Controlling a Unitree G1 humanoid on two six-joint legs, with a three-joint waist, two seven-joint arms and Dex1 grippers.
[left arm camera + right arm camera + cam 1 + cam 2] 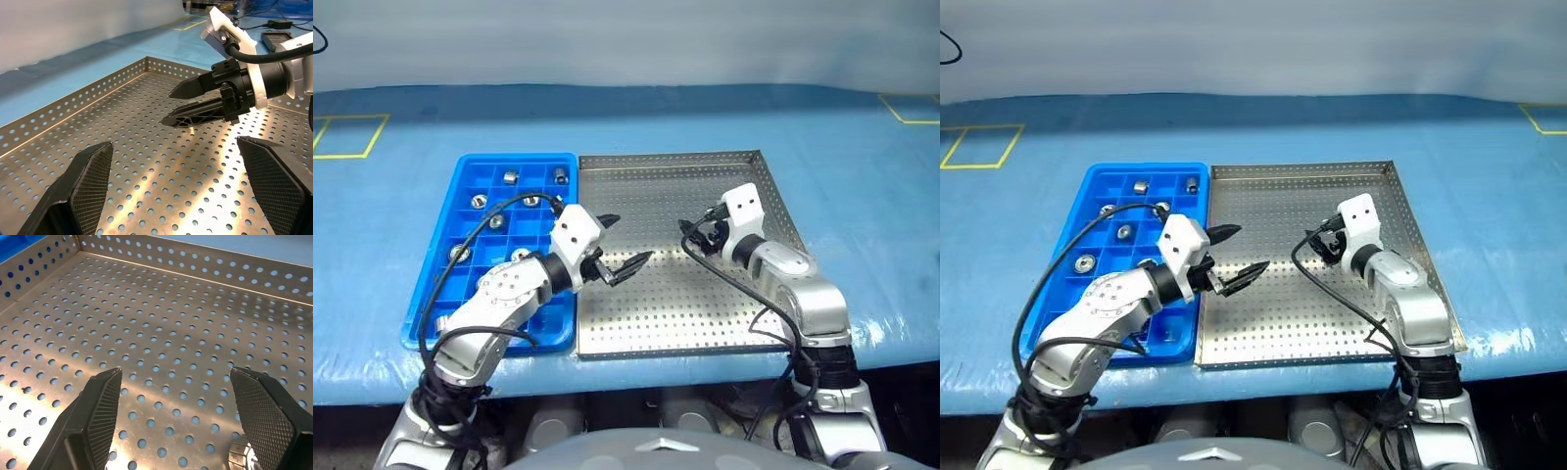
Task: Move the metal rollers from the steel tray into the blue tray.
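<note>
— Several metal rollers (459, 253) are sitting in the blue tray (421, 313), one to a compartment, scattered from the far row down to the near corner.

— Which way are they facing?

— The nearer ones are showing a ring face with the dark hole upward, so their axes are standing upright. The far-row ones are looking too small for me to tell.

— And the trays?

— The blue tray is lying with its long axis running away from the robot, its long side touching the left rim of the steel tray (773, 196). Both are resting on the blue table cover (862, 166). In the head views the perforated floor is looking bare of rollers.

— What is the left gripper (625, 241) doing?

— It is hanging over the left part of the steel tray, pointing across toward the right arm, fingers spread wide and gripping nothing.

— The right one?

— The right gripper (176, 374) is hovering over the middle of the steel tray, pointing forward and a little down. Its fingers (100, 401) are standing apart (less wide than the left pair, by the look of it), and only holed floor is showing between them. Something shiny and ribbed is peeking out beside one finger at the wrist view's edge; I cannot tell what it is.
</note>
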